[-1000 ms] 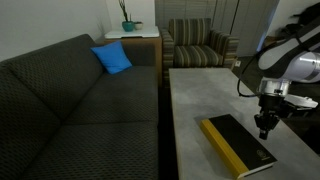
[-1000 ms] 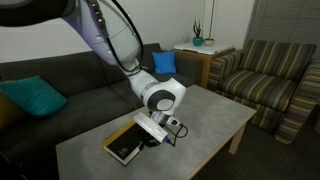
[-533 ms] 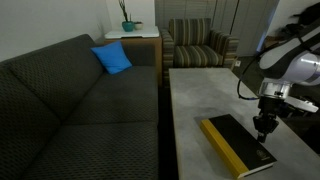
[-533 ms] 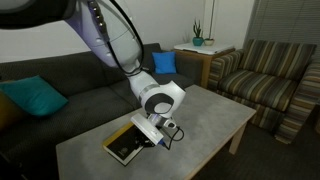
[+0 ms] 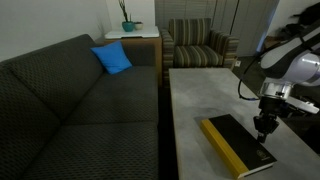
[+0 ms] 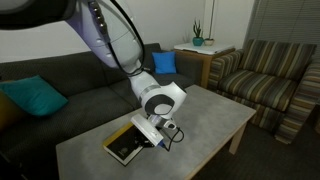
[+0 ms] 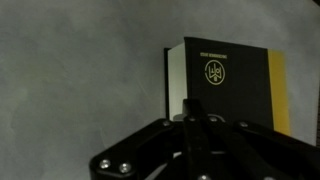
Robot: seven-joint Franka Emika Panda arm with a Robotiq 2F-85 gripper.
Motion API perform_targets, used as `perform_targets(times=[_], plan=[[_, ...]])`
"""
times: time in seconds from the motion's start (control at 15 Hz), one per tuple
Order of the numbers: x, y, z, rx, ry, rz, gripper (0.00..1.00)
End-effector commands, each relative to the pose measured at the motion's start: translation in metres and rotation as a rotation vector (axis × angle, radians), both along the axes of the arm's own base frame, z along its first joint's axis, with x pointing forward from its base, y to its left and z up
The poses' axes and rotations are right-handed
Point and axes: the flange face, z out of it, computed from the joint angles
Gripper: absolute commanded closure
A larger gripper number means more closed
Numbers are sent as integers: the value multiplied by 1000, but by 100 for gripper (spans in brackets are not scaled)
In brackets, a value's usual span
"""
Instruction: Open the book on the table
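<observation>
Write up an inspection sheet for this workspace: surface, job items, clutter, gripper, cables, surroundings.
Surface: table, long and low, with a light grey mottled top.
Job's things: book lies flat and closed, black cover up, yellow spine strip on one side, white page edge on the other.
Clutter: nothing seen.
Gripper: gripper points down at the book's page-side edge with its fingers together; whether it touches the book cannot be told.
Cables: black cable hangs in a curve beside the arm above the table.
Surroundings: dark sofa with blue cushion and teal cushion; striped armchair; white side table bearing a plant.
</observation>
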Motion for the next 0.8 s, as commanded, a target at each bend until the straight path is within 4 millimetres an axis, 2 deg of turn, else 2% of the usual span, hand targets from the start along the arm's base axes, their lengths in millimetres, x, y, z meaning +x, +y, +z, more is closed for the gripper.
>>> perform_targets(times=[0.0, 0.33, 0.53, 0.73], plan=[[-5, 1, -3, 31, -9, 9, 100], [-2, -3, -4, -15, -21, 16, 100], [-1, 1, 1, 53, -14, 23, 100], [2, 0, 1, 14, -13, 24, 99]])
